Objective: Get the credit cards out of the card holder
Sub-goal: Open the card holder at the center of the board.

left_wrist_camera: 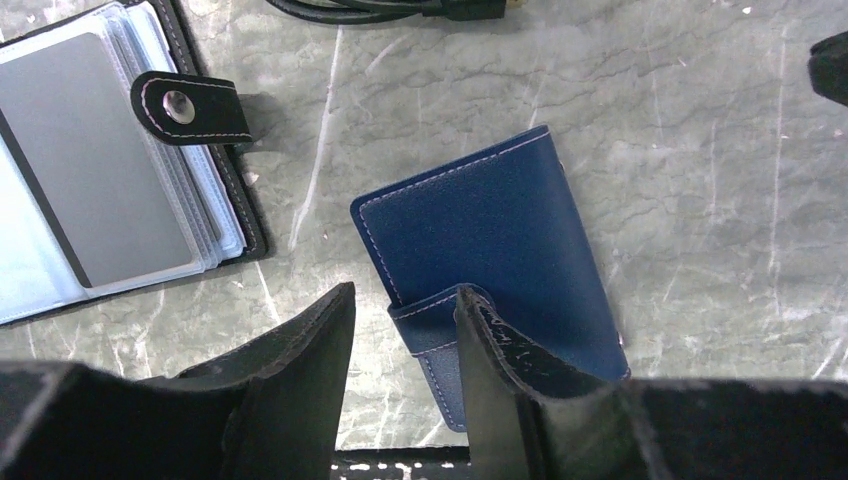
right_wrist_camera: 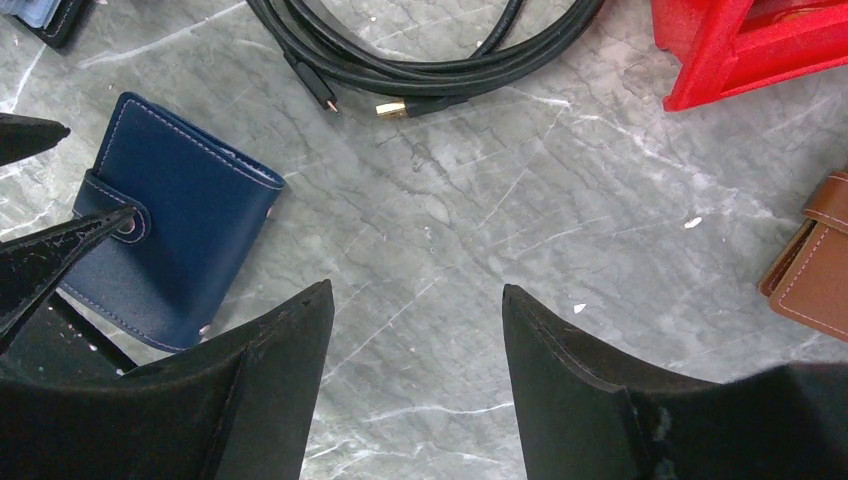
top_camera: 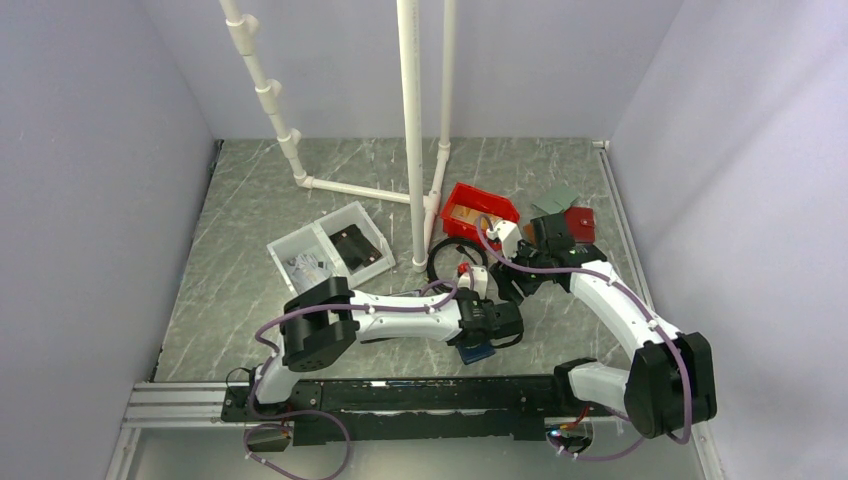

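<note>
The navy-blue card holder (left_wrist_camera: 490, 235) lies closed on the marble table, its tab (left_wrist_camera: 430, 325) snapped over the left edge. It also shows in the right wrist view (right_wrist_camera: 185, 215) and under the left wrist in the top view (top_camera: 478, 350). No credit cards show; they are hidden inside. My left gripper (left_wrist_camera: 405, 300) is open and low over the holder's tab edge, its right finger (left_wrist_camera: 500, 350) over the tab and its left finger above bare table. My right gripper (right_wrist_camera: 415, 295) is open and empty above bare table, to the right of the holder.
A black-edged folio (left_wrist_camera: 90, 180) with grey and light-blue panels lies open to the left of the holder. A coiled black cable (right_wrist_camera: 420, 50) lies beyond it. A red bin (right_wrist_camera: 750, 40), a brown wallet (right_wrist_camera: 815, 260), a white tray (top_camera: 330, 250) and PVC pipes (top_camera: 412, 130) stand farther back.
</note>
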Available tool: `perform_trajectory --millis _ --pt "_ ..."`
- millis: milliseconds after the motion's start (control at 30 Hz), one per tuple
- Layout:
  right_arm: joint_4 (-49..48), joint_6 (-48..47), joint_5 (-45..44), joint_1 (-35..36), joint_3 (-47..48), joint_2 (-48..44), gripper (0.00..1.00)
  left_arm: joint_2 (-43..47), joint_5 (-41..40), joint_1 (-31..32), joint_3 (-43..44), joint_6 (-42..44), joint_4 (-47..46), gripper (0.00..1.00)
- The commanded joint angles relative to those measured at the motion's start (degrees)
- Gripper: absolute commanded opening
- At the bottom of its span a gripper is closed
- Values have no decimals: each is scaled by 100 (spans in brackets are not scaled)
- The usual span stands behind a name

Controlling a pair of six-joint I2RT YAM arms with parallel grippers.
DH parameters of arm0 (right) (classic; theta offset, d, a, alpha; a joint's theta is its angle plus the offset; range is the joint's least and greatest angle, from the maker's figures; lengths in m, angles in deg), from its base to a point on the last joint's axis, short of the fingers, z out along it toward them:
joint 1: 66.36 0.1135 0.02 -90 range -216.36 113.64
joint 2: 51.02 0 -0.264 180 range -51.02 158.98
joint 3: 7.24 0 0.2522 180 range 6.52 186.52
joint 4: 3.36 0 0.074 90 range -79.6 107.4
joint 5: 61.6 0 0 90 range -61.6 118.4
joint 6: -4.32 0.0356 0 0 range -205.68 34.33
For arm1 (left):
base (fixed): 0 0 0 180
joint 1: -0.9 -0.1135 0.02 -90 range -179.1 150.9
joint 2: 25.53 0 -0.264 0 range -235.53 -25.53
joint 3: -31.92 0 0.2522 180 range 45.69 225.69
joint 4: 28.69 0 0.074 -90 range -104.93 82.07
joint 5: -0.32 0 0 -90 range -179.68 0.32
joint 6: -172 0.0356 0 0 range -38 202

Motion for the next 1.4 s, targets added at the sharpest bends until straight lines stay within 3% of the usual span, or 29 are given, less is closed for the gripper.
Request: perform_trajectory --millis 0,433,767,1367 --pt "-24 6 95 -13 94 10 65 -101 -242 17 244 -112 211 48" --pt "-10 -3 113 -12 103 54 65 195 102 20 -127 405 -765 51" --pt "2 -3 122 -11 103 60 65 -240 236 27 380 133 49 50" --pt "37 -10 166 -11 112 97 65 -87 221 240 419 34 180 53"
